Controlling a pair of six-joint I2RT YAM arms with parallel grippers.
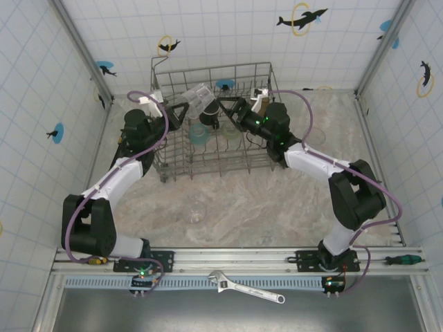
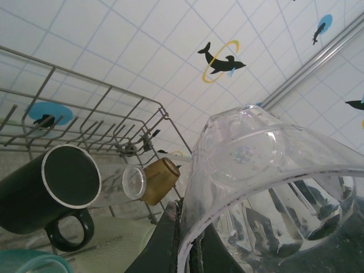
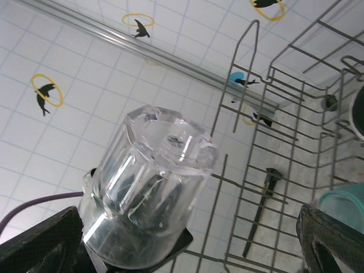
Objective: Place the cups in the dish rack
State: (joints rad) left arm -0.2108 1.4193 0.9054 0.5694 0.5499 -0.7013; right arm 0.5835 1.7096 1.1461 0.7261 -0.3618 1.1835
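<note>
The grey wire dish rack (image 1: 208, 166) stands at the back middle of the table. My left gripper (image 1: 184, 108) is shut on the rim of a clear glass (image 1: 198, 97) and holds it tilted above the rack's left part. In the left wrist view its fingers (image 2: 170, 239) pinch that glass (image 2: 256, 170) at the rim. My right gripper (image 1: 230, 113) is open over the rack and faces the glass (image 3: 151, 193), with its fingers (image 3: 42, 244) spread wide on either side. In the rack lie a black mug (image 2: 40, 193), an amber tumbler (image 2: 160, 179) and a teal cup (image 1: 199, 133).
Another clear glass (image 1: 196, 208) stands on the table in front of the rack. A wrench (image 1: 246, 288) lies on the near rail and a green screwdriver (image 1: 404, 260) at the right. Tiled walls close in the table on three sides.
</note>
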